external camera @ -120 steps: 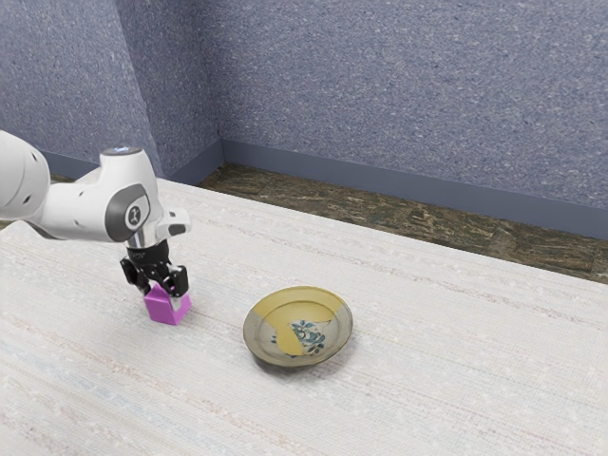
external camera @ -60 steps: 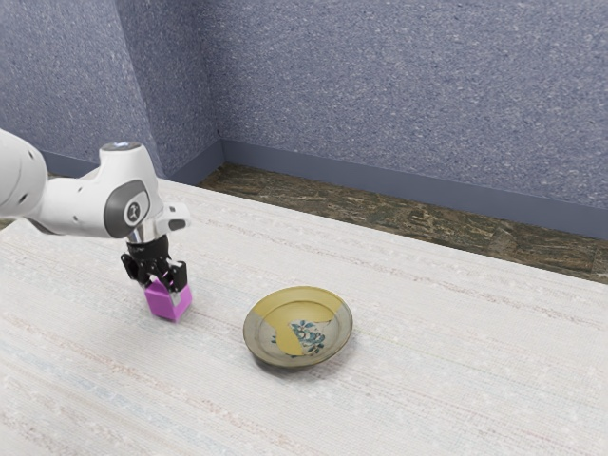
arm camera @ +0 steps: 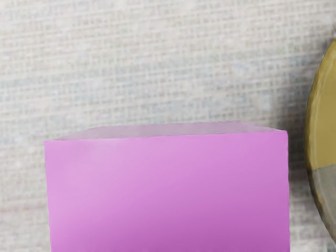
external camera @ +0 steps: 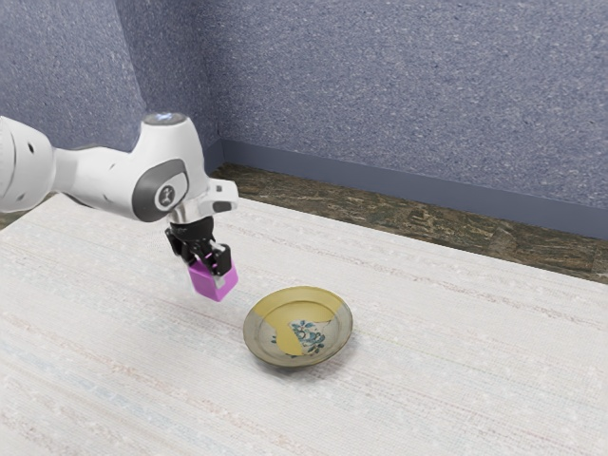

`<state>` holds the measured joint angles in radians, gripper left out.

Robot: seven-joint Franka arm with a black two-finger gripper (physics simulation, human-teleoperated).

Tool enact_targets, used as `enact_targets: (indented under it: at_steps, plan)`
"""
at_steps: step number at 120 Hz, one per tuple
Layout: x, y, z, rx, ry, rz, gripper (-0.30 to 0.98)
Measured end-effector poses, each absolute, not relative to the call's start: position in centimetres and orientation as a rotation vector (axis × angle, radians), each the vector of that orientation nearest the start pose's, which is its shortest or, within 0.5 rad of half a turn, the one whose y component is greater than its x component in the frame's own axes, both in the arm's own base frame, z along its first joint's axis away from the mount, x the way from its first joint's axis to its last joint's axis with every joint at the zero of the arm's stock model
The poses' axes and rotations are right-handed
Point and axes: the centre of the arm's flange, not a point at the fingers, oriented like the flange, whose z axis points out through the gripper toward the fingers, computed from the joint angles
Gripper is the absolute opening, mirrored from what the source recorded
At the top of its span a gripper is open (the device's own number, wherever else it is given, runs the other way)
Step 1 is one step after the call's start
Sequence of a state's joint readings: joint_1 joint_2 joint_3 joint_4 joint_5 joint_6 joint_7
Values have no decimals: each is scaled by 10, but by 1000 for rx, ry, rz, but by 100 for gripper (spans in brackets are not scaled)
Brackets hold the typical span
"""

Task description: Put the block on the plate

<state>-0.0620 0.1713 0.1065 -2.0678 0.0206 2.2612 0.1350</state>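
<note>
end effector grasping magenta block, now up off bench and shifted toward plate. block hangs near the rim, outside it, so pick looks done and carry under way, placement pending. next: bit further across, center, lower, release; going down early could clip the rim.

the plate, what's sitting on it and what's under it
On the plate, I see only its own yellow, gray and blue decoration. It rests on the table; the patch directly beneath is covered.
</note>
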Motion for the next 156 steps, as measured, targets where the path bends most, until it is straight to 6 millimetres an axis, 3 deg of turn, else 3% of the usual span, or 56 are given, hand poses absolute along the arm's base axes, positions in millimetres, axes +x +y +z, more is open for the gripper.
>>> enact_targets:
  at_steps: [14, 45, 63, 75, 104, 127, 156]
  plan:
    - [578, -19, 360, -3086, 258, -47, 36]
    - [581, -95, 365, -3077, 372, -68, 36]
    - [580, -131, 349, -3075, 409, -36, 36]
    - [580, -142, 330, -3077, 399, 10, 36]
    - [584, -155, 307, -3084, 365, 54, 38]
    - [592, -157, 320, -3080, 358, 19, 56]
    - [591, -157, 342, -3072, 356, 6, 64]
